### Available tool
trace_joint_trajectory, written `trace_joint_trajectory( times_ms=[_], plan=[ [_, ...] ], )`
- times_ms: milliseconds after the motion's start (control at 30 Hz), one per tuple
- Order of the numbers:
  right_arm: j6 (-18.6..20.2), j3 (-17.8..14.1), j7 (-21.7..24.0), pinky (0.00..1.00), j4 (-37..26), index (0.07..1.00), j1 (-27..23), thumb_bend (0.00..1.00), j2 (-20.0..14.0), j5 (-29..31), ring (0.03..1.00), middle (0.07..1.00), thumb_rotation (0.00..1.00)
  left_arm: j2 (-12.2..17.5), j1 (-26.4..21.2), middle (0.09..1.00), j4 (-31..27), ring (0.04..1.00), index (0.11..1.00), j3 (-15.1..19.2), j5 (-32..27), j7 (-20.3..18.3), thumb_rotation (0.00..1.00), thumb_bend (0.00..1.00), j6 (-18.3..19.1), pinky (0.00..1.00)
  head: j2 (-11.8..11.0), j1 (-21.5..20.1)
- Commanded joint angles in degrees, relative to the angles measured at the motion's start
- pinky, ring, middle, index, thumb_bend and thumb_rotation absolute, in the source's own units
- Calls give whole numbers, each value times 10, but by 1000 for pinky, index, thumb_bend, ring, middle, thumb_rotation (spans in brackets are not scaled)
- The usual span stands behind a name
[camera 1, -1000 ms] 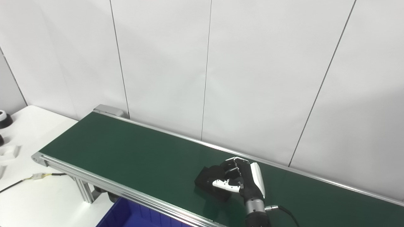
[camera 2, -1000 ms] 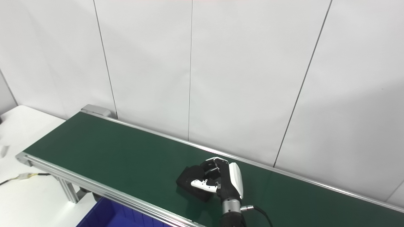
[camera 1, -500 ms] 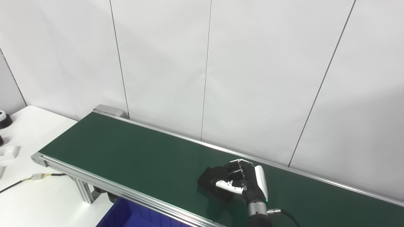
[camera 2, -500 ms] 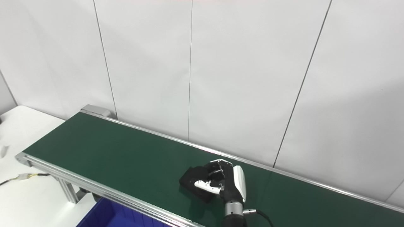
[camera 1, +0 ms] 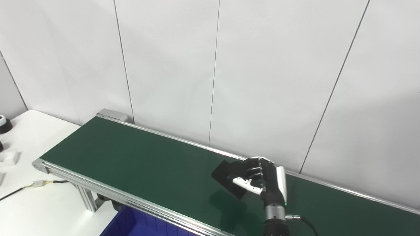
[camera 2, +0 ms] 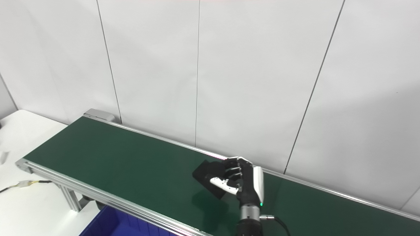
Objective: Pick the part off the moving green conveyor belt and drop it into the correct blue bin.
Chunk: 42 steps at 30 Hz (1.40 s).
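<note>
A black block-shaped part [camera 1: 225,173] is in the grip of my right hand [camera 1: 266,183], fingers over its top and the white thumb under its near side. Part and hand hang a little above the green conveyor belt [camera 1: 131,160], with their shadow on the belt just below them. The same part [camera 2: 204,173] and right hand [camera 2: 245,185] show in the right eye view. A corner of a blue bin [camera 1: 137,224] peeks out under the belt's near rail at the bottom edge. My left hand is out of sight.
A white table [camera 1: 39,209] stands left of the belt's end, with white and black pieces [camera 1: 6,156] at its far left and a cable [camera 1: 36,184] across it. A white panelled wall runs close behind the belt.
My right hand has risen off the belt with the black part and shifted to the right and toward the wall. A shadow now shows under the part.
</note>
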Motion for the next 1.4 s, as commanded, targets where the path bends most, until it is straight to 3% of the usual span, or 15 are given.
trace_joint_trajectory(
  times_ms=[0,267,667,1067,1367],
  plan=[
    [-32,-7,-4,355,-43,488,-18,502,2,5,452,508,0,-2,-13,781,-3,744,756,3,-3,0,239,973,-21,675,0,-4],
    [7,-28,20,355,-155,480,9,502,-8,14,453,501,0,7,-32,784,25,740,749,17,-28,-15,200,967,-25,668,-7,-33],
    [139,-46,91,352,-439,496,109,501,-43,15,448,503,0,20,-55,784,60,749,760,44,-61,-42,166,968,-21,680,-6,-92],
    [254,-69,136,342,-692,509,229,500,-75,-12,450,508,0,38,-71,803,74,781,775,66,-68,-61,157,942,-25,722,22,-186],
    [276,-86,160,353,-819,505,325,501,-97,-9,450,505,0,50,-76,814,69,810,791,79,-81,-72,150,888,-19,773,58,-254]
  ],
)
